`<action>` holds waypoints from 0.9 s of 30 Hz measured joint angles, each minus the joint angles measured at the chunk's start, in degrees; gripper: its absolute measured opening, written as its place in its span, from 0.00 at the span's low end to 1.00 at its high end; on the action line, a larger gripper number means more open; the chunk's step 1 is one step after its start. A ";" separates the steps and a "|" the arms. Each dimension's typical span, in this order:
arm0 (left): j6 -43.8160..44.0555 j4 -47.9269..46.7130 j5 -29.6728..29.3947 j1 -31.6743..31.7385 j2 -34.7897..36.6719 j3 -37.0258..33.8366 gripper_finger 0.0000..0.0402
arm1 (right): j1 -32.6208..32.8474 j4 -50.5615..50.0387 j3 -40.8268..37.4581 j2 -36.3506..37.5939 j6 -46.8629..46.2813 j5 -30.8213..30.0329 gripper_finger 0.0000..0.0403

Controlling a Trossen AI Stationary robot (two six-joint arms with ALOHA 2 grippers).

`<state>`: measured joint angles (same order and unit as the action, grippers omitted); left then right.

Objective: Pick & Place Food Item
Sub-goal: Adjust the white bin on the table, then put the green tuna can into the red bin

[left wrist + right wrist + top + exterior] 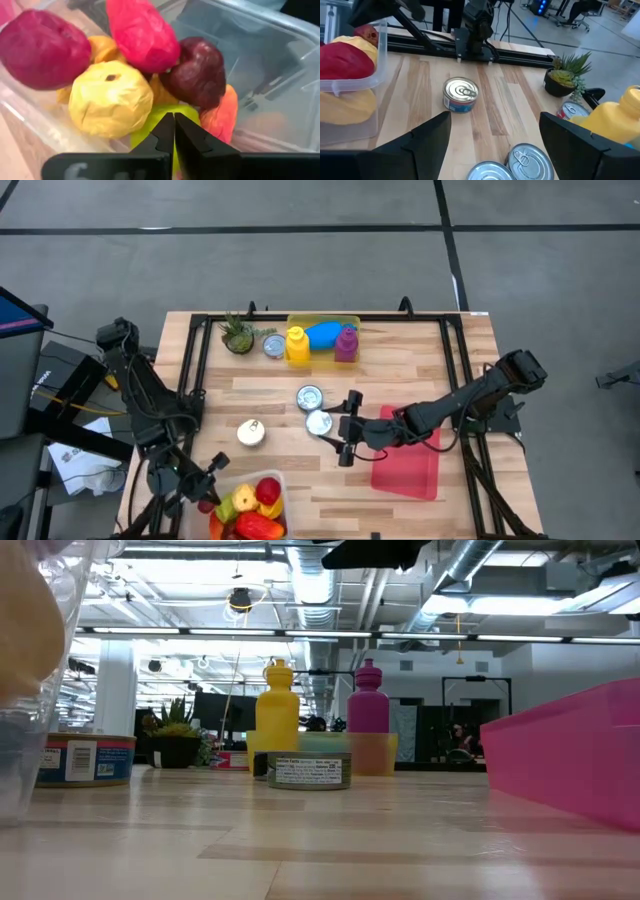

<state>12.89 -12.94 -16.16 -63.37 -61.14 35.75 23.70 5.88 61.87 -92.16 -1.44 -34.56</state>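
A clear plastic bin [281, 479] at the table's near left holds several toy fruits: a yellow one [110, 97], a red one [142, 32], a maroon one [197, 72] and a green one [159, 116]. My left gripper [174, 131] is shut at the bin's left side [207, 496], its tips right in front of the green fruit, with nothing between the fingers. My right gripper [345, 430] hovers open above the cans [318, 422] at the table's middle, touching nothing. A pink tray [408, 467] lies to its right. My left gripper comes at the bin slanting down from the table's left. Its shut fingertips [165, 127] stand against the green fruit's near side [150, 125]. I cannot tell whether they touch the fruit or the bin's clear wall.
Three cans [461, 94] [525, 157] [250, 432] stand on the wood between bin and tray. Along the far edge are a small plant [238, 335], another can [273, 346], a yellow bottle [297, 344] and a purple bottle [346, 343]. Black rails [196, 355] frame the table.
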 joint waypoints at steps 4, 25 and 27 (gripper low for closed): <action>1.44 -2.08 0.00 1.24 0.02 0.00 0.00 | 0.50 0.11 -0.02 -0.02 0.13 -0.09 0.72; -9.70 -3.01 -21.18 1.42 7.46 2.91 0.00 | 2.22 0.13 -0.07 -0.36 -0.92 0.09 0.72; -10.09 -3.11 -26.79 1.44 8.87 2.91 0.00 | 2.04 0.39 -0.06 -1.76 -1.38 1.29 0.72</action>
<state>2.81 -16.05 -42.95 -61.93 -52.27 38.65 25.74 6.28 61.81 -93.92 -2.82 -33.27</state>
